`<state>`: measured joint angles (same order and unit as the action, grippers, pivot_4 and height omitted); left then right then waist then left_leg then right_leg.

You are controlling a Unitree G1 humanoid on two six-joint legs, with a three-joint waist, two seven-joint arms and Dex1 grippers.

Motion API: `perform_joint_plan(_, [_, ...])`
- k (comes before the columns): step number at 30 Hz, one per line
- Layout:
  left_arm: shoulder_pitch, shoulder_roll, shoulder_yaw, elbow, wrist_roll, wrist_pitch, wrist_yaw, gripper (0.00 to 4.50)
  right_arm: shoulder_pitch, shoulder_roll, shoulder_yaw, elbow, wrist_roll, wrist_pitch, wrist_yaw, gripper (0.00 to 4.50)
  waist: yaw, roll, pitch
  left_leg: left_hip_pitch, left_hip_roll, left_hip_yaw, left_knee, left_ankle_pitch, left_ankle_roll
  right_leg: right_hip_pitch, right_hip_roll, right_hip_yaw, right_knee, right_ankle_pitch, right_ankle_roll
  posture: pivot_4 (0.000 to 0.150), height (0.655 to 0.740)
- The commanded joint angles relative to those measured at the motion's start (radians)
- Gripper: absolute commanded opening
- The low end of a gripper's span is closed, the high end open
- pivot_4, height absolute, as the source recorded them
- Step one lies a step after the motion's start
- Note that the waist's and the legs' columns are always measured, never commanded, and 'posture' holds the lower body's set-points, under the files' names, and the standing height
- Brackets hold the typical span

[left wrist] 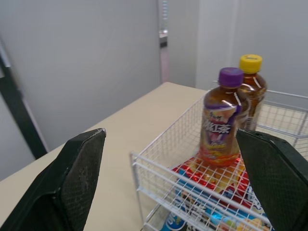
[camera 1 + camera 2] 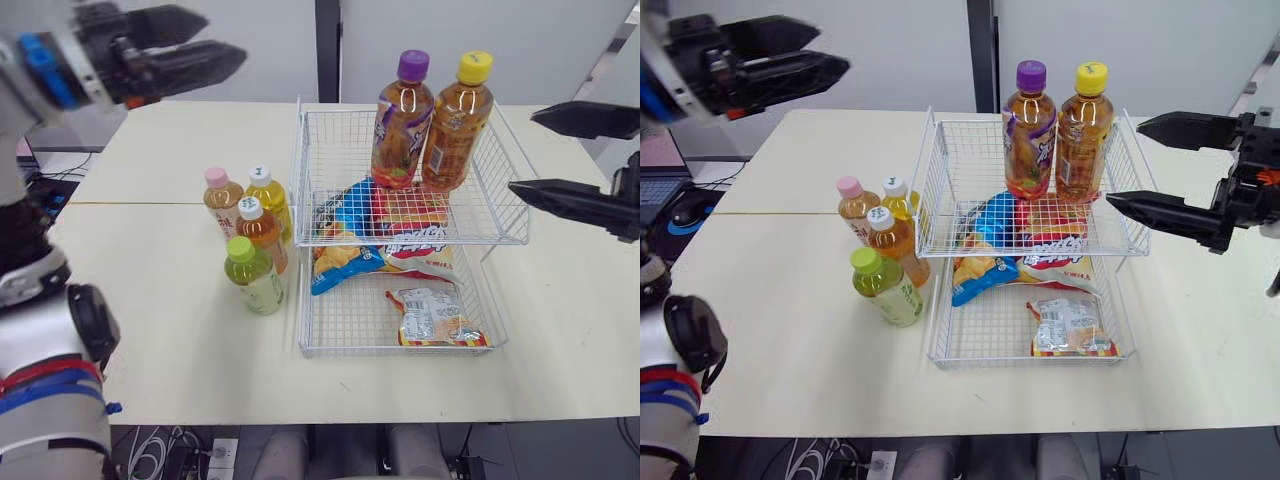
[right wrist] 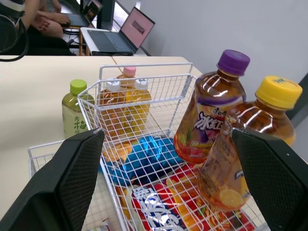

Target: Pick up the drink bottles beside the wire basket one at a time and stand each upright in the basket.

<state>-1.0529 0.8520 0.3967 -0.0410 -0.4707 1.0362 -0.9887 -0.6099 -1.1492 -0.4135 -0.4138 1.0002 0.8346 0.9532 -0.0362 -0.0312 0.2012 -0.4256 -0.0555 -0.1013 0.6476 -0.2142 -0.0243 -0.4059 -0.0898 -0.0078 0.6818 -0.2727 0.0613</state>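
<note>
Far left, raised above the far-left corner of the desk [image 2: 170, 340]: left end effector [image 2: 222, 38], two black fingers spread wide, holding nothing, tips pointing right. Next, on the desk just left of the wire basket [image 2: 360, 350]: four drink bottles standing upright in a tight cluster. Pink-capped bottle [image 2: 222, 200] on the far left of the group; yellow bottle with white cap [image 2: 270, 200] beside it, nearest the basket wall; orange bottle with white cap [image 2: 262, 235] just in front of those two; green-capped bottle [image 2: 257, 280] nearest the camera, touching or almost touching the orange one. The basket has two tiers. The upper tier, set toward the far side, carries two bottles upright side by side against its far edge: purple-capped bottle [image 2: 402, 120] on the left, yellow-capped bottle [image 2: 456, 125] on the right, close together. The lower tier holds snacks: blue bag [image 2: 345, 245] at left, red-and-white bag [image 2: 420, 235] beside it, both partly under the upper tier, and a small packet [image 2: 432, 315] at the near right. Far right, level with the upper tier and apart from it: right end effector [image 2: 522, 150], fingers wide apart, empty, tips pointing left toward the basket.
</note>
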Motion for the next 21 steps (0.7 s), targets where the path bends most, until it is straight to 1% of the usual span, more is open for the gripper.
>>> perform_joint_plan(1, [0.151, 0.051, 0.167, -0.067, 0.039, -0.061, 0.125, 4.47, -0.059, 0.024, 0.066, -0.009, 0.006, -0.042, 0.044, 4.5, -0.003, 0.0, 0.0, 0.001, 0.0, 0.0, 0.0, 0.0, 0.0, 0.0, 0.0, 0.0, 0.0, 0.0, 0.0, 0.15, 0.74])
perform_joint_plan(2, [0.191, 0.058, 0.186, -0.075, 0.038, -0.073, 0.144, 4.47, -0.071, 0.031, 0.081, -0.008, 0.009, -0.043, 0.049, 4.5, -0.004, 0.001, 0.0, 0.002, 0.001, 0.001, -0.001, 0.0, 0.0, 0.0, 0.0, 0.001, 0.0, 0.0, 0.0, 0.15, 0.74])
perform_joint_plan(4, [0.336, 0.067, 0.25, -0.12, 0.025, -0.07, 0.145, 4.47, -0.103, 0.056, 0.121, -0.004, 0.02, -0.033, 0.052, 4.5, -0.002, 0.0, 0.0, 0.002, 0.001, 0.0, -0.001, 0.0, 0.0, 0.001, 0.001, 0.0, 0.0, 0.0, 0.0, 0.15, 0.74])
perform_joint_plan(5, [0.383, 0.071, 0.267, -0.137, 0.016, -0.07, 0.147, 4.47, -0.115, 0.063, 0.132, 0.0, 0.022, -0.029, 0.053, 4.5, -0.001, 0.0, -0.001, 0.002, 0.001, 0.001, -0.001, 0.0, 0.0, 0.001, 0.0, 0.0, 0.0, 0.0, -0.001, 0.15, 0.74])
perform_joint_plan(6, [0.468, 0.06, 0.308, -0.166, 0.009, -0.075, 0.143, 4.47, -0.133, 0.074, 0.157, 0.001, 0.02, -0.025, 0.059, 4.5, 0.002, 0.0, 0.0, 0.002, 0.0, 0.002, -0.001, 0.0, 0.0, 0.001, 0.0, 0.001, 0.0, 0.0, -0.001, 0.15, 0.74])
perform_joint_plan(7, [0.522, 0.052, 0.333, -0.185, 0.0, -0.08, 0.144, 4.47, -0.145, 0.081, 0.172, 0.003, 0.017, -0.024, 0.064, 4.5, 0.004, 0.0, -0.001, 0.002, 0.001, 0.001, -0.001, 0.0, 0.0, 0.001, 0.0, 0.001, -0.001, 0.0, -0.001, 0.15, 0.74])
perform_joint_plan(9, [0.655, -0.007, 0.396, -0.237, -0.017, -0.112, 0.164, 4.47, -0.18, 0.111, 0.224, 0.005, 0.013, -0.017, 0.076, 4.5, 0.005, 0.0, -0.001, 0.002, 0.001, 0.001, -0.001, 0.0, 0.0, 0.001, 0.0, 0.001, -0.002, 0.0, -0.001, 0.15, 0.74])
perform_joint_plan(10, [0.696, -0.039, 0.412, -0.261, -0.029, -0.119, 0.185, 4.47, -0.195, 0.126, 0.242, 0.006, 0.017, -0.011, 0.076, 4.5, 0.006, 0.0, -0.001, 0.002, 0.001, 0.001, -0.001, 0.0, 0.0, 0.001, -0.001, 0.001, -0.001, 0.0, -0.001, 0.15, 0.74])
perform_joint_plan(12, [0.771, -0.084, 0.41, -0.305, -0.041, -0.141, 0.205, 4.47, -0.221, 0.154, 0.268, 0.007, 0.022, 0.001, 0.074, 4.5, 0.013, 0.0, -0.001, 0.002, 0.001, 0.001, -0.001, 0.0, 0.0, 0.001, -0.001, 0.001, -0.001, 0.001, -0.001, 0.15, 0.74])
perform_joint_plan(14, [0.792, -0.122, 0.401, -0.333, -0.071, -0.126, 0.244, 4.47, -0.236, 0.176, 0.278, 0.007, 0.034, 0.015, 0.068, 4.5, 0.022, -0.002, -0.002, 0.002, 0.001, -0.001, -0.001, 0.0, 0.0, 0.001, -0.001, -0.001, -0.001, 0.001, -0.002, 0.15, 0.74])
perform_joint_plan(16, [0.808, -0.184, 0.328, -0.388, -0.073, -0.154, 0.292, 4.47, -0.243, 0.198, 0.293, 0.002, 0.032, 0.02, 0.066, 4.5, 0.034, -0.002, -0.002, 0.002, 0.001, -0.002, -0.001, 0.0, 0.0, 0.001, -0.001, -0.001, -0.001, 0.001, -0.002, 0.15, 0.74])
perform_joint_plan(17, [0.789, -0.234, 0.291, -0.402, -0.065, -0.177, 0.341, 4.47, -0.245, 0.208, 0.299, 0.001, 0.028, 0.022, 0.063, 4.5, 0.038, -0.002, -0.002, 0.002, 0.0, -0.001, -0.001, 0.0, 0.0, 0.002, -0.001, -0.001, -0.001, 0.002, -0.001, 0.15, 0.74])
perform_joint_plan(19, [0.74, -0.299, 0.23, -0.392, -0.03, -0.225, 0.431, 4.47, -0.252, 0.22, 0.304, 0.001, 0.024, 0.028, 0.062, 4.5, 0.045, -0.003, -0.003, 0.002, 0.0, -0.001, 0.0, 0.0, 0.0, 0.002, -0.001, -0.001, -0.002, 0.002, -0.001, 0.15, 0.74])
perform_joint_plan(21, [0.703, -0.332, 0.189, -0.376, -0.026, -0.243, 0.476, 4.47, -0.262, 0.227, 0.306, 0.004, 0.022, 0.036, 0.059, 4.5, 0.045, -0.004, -0.004, 0.001, 0.0, -0.001, 0.0, 0.0, 0.0, 0.002, -0.001, -0.001, -0.002, 0.003, -0.001, 0.15, 0.74])
